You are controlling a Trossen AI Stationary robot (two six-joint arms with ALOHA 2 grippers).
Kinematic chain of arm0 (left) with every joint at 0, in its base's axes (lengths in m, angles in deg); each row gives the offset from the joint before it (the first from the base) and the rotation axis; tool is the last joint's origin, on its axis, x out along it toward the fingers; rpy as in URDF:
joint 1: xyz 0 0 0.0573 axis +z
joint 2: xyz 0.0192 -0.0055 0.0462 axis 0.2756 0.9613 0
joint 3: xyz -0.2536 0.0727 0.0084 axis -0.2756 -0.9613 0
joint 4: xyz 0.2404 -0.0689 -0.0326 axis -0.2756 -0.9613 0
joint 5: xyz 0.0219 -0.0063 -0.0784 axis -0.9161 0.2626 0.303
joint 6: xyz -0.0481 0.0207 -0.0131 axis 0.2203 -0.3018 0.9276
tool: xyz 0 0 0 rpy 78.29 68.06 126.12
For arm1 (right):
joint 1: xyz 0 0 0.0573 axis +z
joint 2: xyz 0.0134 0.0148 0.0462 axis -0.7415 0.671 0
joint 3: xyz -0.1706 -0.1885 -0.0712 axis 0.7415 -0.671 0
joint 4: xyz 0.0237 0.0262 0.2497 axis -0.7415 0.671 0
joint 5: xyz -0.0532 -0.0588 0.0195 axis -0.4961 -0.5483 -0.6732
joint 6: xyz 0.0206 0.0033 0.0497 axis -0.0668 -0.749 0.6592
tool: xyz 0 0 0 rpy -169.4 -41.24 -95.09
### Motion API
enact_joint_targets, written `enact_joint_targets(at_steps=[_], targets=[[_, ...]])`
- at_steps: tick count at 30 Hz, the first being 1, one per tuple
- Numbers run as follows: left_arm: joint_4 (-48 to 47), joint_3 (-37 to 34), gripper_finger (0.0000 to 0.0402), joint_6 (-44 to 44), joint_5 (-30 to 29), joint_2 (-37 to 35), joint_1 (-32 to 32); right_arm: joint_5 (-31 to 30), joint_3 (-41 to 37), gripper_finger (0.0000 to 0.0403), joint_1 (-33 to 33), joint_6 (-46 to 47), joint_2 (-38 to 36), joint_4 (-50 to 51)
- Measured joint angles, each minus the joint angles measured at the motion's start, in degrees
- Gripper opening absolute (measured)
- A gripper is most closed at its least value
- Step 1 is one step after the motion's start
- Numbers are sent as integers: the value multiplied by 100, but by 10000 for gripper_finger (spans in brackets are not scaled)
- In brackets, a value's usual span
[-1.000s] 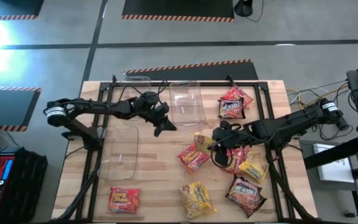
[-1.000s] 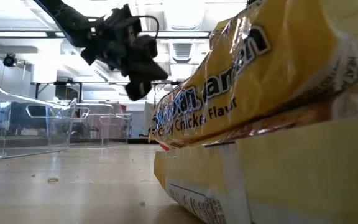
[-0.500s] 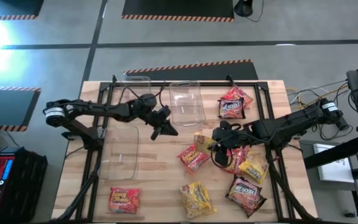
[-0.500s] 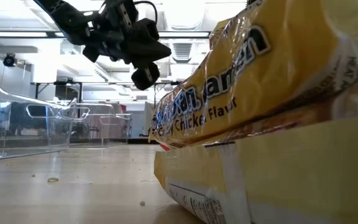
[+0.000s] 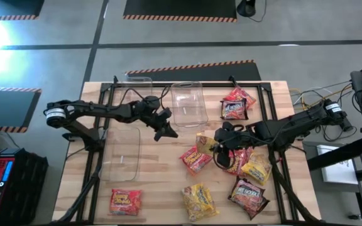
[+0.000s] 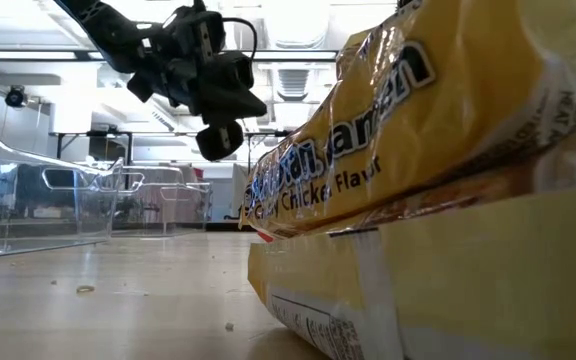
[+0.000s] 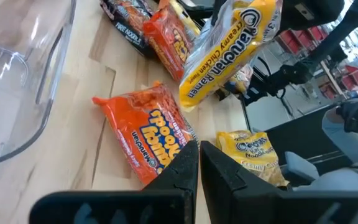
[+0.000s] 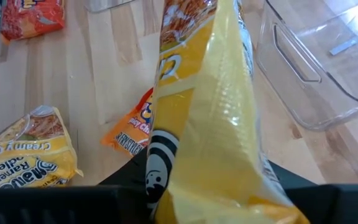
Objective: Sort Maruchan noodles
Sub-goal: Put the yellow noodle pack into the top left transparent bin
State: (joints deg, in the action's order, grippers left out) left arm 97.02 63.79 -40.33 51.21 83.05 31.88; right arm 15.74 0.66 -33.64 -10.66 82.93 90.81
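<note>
My right gripper (image 5: pixel 217 144) is shut on a yellow Maruchan packet (image 5: pixel 204 143) and holds it above the table's middle; the left wrist view shows that packet (image 7: pixel 229 50) in the air. My left gripper (image 5: pixel 166 129) hovers shut and empty between the clear bins, above the table (image 6: pixel 218 140). An orange-red packet (image 5: pixel 195 159) lies flat on the wood below the held one. More packets lie flat: red ones (image 5: pixel 234 103) at the far right, a red one (image 5: pixel 125 201) near left, a yellow one (image 5: pixel 198 199) at the near edge. My right gripper pinches one end of the yellow packet (image 8: pixel 166 177) between its two fingers, which the packet itself mostly hides. The fingers come from the table's right, slanting down. The packet sticks out ahead of them, tilted, lifted clear of the table.
Clear plastic bins stand at the far middle (image 5: pixel 189 103), left (image 5: pixel 121 150) and far left (image 5: pixel 138 83). Yellow (image 5: pixel 255 168) and dark (image 5: pixel 249 193) packets crowd the near right under my right arm. Yellow packets fill the right half of the low view. A black frame (image 5: pixel 105 94) rims the table.
My left gripper has rolled a little about its own pointing line while hovering in the same spot, staying shut. My right gripper and the yellow packet have kept still.
</note>
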Motion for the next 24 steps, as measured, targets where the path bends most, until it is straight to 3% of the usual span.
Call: enact_joint_targets(at_steps=[13, 18, 24], targets=[[213, 0, 0, -236, -220, -9, -2, -4, 2, 116, 0, -27, 0, -52], [270, 0, 0, -145, 933, 25, -19, -6, 2, 117, 0, -88, 0, -74], [357, 0, 0, 370, 1142, 297, -37, -46, 4, 115, -2, -151, 0, -219]])
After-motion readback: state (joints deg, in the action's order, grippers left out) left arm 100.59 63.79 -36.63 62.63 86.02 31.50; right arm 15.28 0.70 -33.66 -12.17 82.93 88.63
